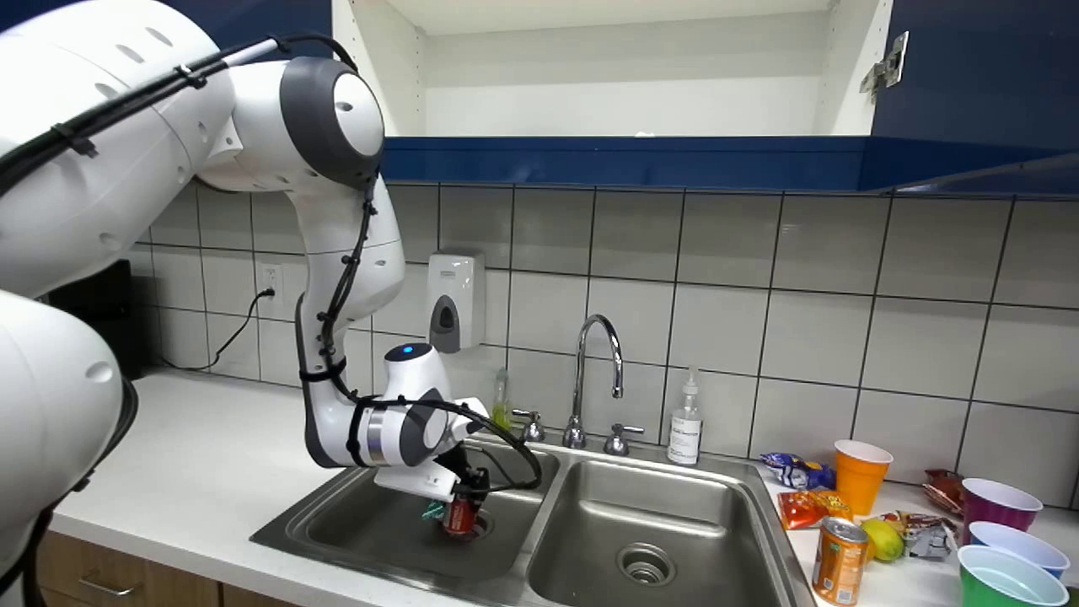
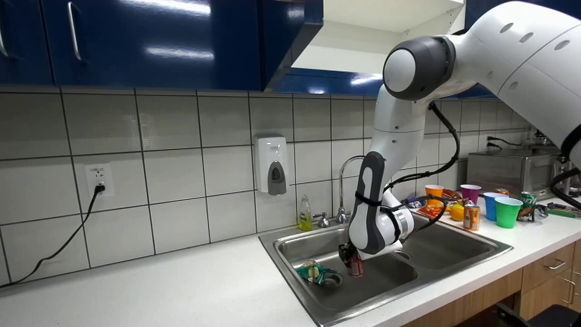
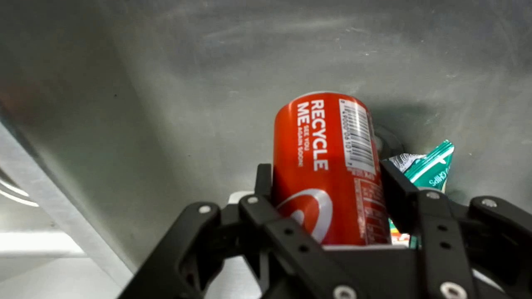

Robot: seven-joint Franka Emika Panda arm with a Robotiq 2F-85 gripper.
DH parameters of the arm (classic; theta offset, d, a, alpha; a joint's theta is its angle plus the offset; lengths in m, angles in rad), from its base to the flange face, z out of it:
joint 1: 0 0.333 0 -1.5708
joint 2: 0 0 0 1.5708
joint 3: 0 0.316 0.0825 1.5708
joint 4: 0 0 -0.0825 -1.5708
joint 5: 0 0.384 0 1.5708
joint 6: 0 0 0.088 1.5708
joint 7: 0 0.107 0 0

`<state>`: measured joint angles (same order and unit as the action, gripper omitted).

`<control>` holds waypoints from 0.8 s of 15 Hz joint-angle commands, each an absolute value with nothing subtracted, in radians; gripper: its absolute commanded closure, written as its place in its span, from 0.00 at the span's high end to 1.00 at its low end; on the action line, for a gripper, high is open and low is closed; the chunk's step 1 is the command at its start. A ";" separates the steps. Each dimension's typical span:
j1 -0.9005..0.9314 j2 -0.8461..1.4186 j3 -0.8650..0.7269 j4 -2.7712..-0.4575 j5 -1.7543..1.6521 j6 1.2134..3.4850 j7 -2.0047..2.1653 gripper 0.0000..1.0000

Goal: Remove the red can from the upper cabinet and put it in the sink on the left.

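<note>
The gripper (image 3: 328, 182) has the red drink can (image 3: 318, 141) clamped by its sides, in the left basin (image 1: 362, 516) of the stainless-steel double sink (image 1: 534, 548); whether it touches bottom I cannot tell. Near it, a green chips bag (image 2: 313, 271) lies by the drain (image 2: 334, 279). Above, the upper cabinet (image 1: 624, 80) stands open.
</note>
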<state>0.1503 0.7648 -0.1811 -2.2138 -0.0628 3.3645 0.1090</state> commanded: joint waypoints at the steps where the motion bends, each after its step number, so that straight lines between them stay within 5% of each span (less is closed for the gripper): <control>1: 0.166 0.778 -0.187 -2.223 -0.017 3.409 0.054 0.39; 12: 0.204 0.781 -0.201 -2.284 0.036 3.472 0.023 0.39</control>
<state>0.1777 0.7989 -0.1840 -2.2486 -0.0033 3.4281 0.0641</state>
